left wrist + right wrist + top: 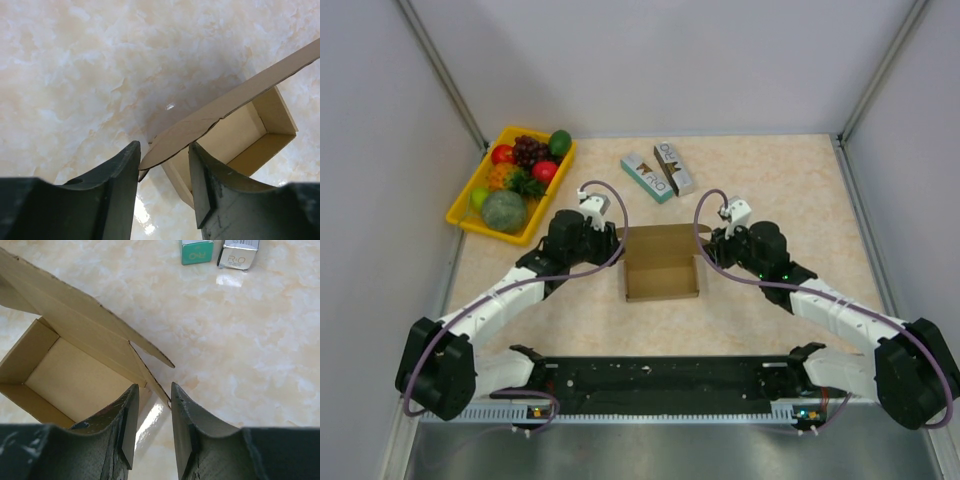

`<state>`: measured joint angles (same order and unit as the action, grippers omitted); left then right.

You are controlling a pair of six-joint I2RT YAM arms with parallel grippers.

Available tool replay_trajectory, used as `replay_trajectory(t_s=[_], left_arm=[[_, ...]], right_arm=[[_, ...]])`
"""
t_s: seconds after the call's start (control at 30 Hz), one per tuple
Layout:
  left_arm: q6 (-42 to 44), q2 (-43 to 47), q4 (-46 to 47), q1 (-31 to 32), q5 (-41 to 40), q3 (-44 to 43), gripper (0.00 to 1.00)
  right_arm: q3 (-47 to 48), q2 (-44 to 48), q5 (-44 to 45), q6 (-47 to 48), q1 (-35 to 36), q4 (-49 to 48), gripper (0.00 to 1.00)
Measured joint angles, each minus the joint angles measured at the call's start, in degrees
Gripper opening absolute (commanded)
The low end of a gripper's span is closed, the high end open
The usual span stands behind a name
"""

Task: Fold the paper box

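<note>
The paper box [662,280] sits mid-table between the left gripper [165,160] and the right gripper [152,395]. Two small boxes [647,177] lie behind it, and the fruit tray [463,190] is far left.

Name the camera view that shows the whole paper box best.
Top external: the whole paper box shows from above, open tray plus rear lid flap. Left wrist shows the flap edge-on and part of the tray. Right wrist shows most of the tray, the flap and a side tab.

Bright, even light, tabletop glare (wrist views)
</note>
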<state>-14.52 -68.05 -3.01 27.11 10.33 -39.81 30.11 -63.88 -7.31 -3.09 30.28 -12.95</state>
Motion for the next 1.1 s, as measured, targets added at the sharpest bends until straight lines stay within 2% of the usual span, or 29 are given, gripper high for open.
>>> replay_trajectory(t_s=[0.17, 0.23, 0.5, 0.83, 1.1], left_arm=[[0.6, 0.4, -0.4, 0.0, -0.5, 0.2, 0.36], [0.8, 0.4, -0.7, 0.0, -0.6, 0.2, 0.36], [1.0, 0.5, -2.4, 0.0, -0.9, 0.2, 0.19], [0.2, 0.8, -2.6, 0.0, -1.0, 0.2, 0.12], [0.2, 0.7, -2.7, 0.1, -1.4, 0.2, 0.03]], right_arm=[[0.0, -0.1, -0.1, 0.1, 0.0, 0.5, 0.32], [0.0, -0.1, -0.1, 0.4, 0.0, 0.5, 0.32], [0.8, -0.8, -0.9, 1.5, 0.0, 0.8, 0.32], [1.9, -1.2, -1.5, 3.1, 1.5, 0.5, 0.28], [2.7, -3.2, 0.0, 6.0, 2.8, 1.0, 0.36]])
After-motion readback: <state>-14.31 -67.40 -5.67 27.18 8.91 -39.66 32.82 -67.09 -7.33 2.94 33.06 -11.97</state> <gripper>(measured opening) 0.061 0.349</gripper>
